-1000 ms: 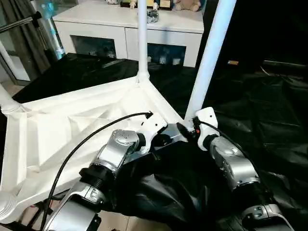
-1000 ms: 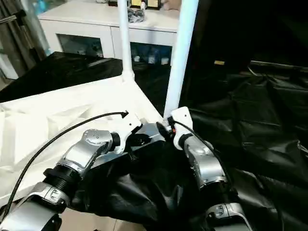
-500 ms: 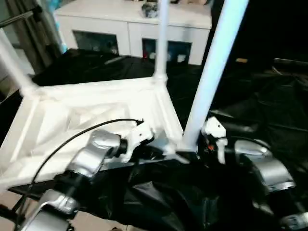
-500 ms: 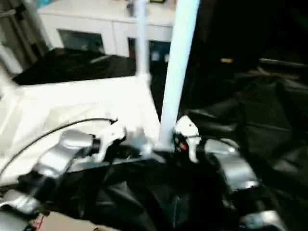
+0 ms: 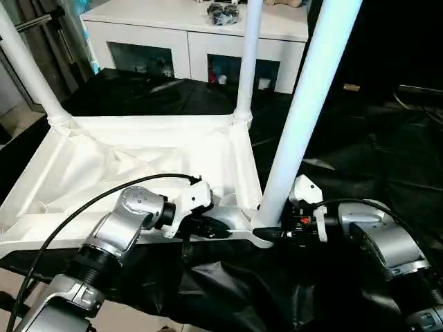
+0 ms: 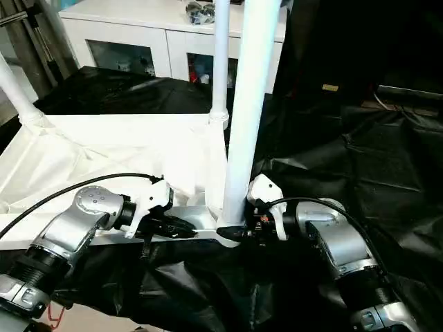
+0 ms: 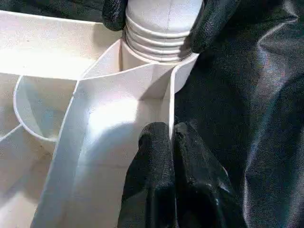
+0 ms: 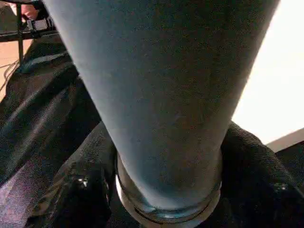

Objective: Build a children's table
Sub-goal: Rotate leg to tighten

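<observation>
Head views gave me the tabletop [image 5: 138, 155] lying ribbed side up on black sheeting [image 5: 360, 152], three legs standing in its corner sockets, my left gripper [image 5: 225, 229] at its near rim. Left wrist view showed me that gripper's fingers [image 7: 156, 180] pinching a thin rim wall. Right wrist view showed my right gripper [image 8: 166, 199] clasping the near leg [image 8: 161, 95] at its base.
</observation>
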